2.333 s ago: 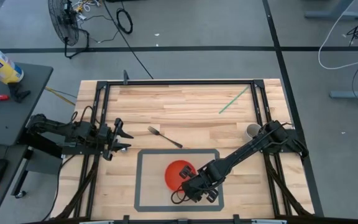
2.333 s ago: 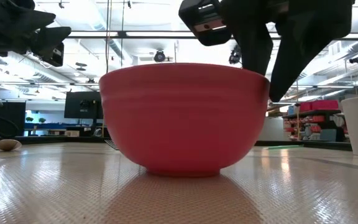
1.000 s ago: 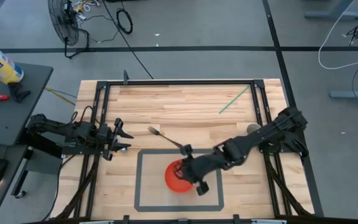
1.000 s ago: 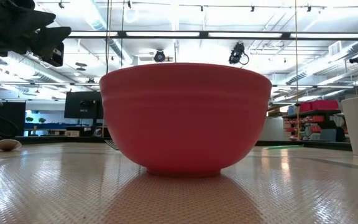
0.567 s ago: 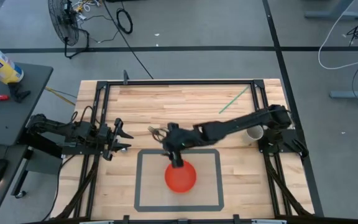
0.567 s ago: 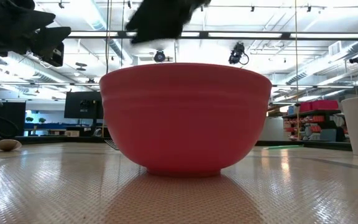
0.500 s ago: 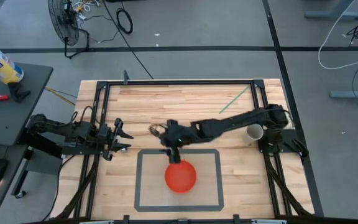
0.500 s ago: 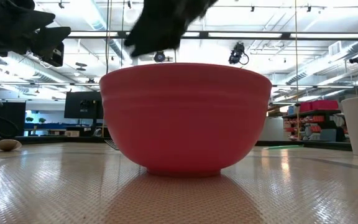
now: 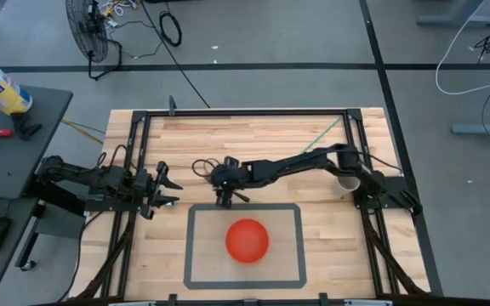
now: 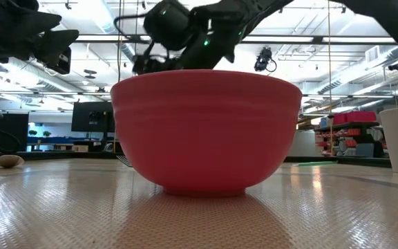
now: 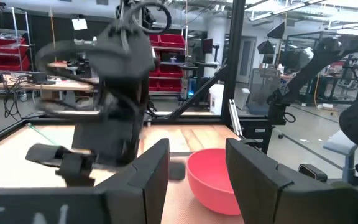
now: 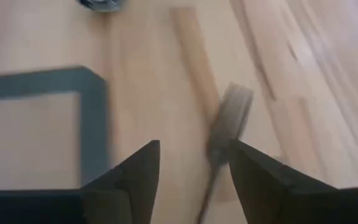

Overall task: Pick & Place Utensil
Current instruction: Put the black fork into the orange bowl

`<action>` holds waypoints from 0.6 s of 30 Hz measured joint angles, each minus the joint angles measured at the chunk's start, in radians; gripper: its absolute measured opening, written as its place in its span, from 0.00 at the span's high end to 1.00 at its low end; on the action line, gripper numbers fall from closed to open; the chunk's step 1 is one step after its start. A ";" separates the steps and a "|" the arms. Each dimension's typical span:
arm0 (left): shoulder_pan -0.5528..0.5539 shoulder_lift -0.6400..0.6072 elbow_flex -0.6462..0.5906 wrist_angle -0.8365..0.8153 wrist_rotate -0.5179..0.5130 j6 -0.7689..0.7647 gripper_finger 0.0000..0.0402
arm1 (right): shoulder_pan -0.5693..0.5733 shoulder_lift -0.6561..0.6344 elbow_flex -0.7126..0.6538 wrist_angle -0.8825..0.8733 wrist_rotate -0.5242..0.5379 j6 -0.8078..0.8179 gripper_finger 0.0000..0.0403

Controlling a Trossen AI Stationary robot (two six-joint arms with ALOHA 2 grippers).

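Observation:
A metal fork (image 12: 227,121) lies flat on the wooden table, tines toward the far side. In the right wrist view it lies just ahead of my right gripper (image 12: 191,180), between the lines of the two open fingers, untouched. In the high view my right gripper (image 9: 224,194) hovers over the fork and hides most of it. The red bowl (image 9: 247,240) stands inside the grey taped rectangle, nearer than the fork, and fills the low view as bowl (image 10: 206,131). My left gripper (image 9: 164,189) waits open at the table's left edge.
A white cup (image 9: 345,178) stands at the table's right side by the right arm's base, and a green stick (image 9: 321,136) lies at the far right. The grey tape outline (image 9: 190,246) frames the bowl. Bare wood lies along the far side.
My right gripper has swung from beside the bowl toward the table's far left, coming over the fork, and the arm has stretched out across the table. The bowl and the fork have stayed where they were.

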 joint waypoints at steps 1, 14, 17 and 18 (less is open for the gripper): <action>0.000 0.000 0.000 0.001 0.000 0.000 0.59 | -0.002 0.010 0.005 -0.010 0.021 -0.004 0.52; 0.000 0.000 0.000 0.000 0.000 0.000 0.59 | -0.027 0.068 0.008 -0.070 0.018 0.048 0.52; 0.000 0.000 0.000 0.000 0.000 0.000 0.59 | -0.026 0.078 0.008 -0.062 0.032 0.054 0.53; 0.000 0.000 0.000 0.001 0.000 0.000 0.59 | -0.026 0.081 0.008 -0.057 0.040 0.056 0.53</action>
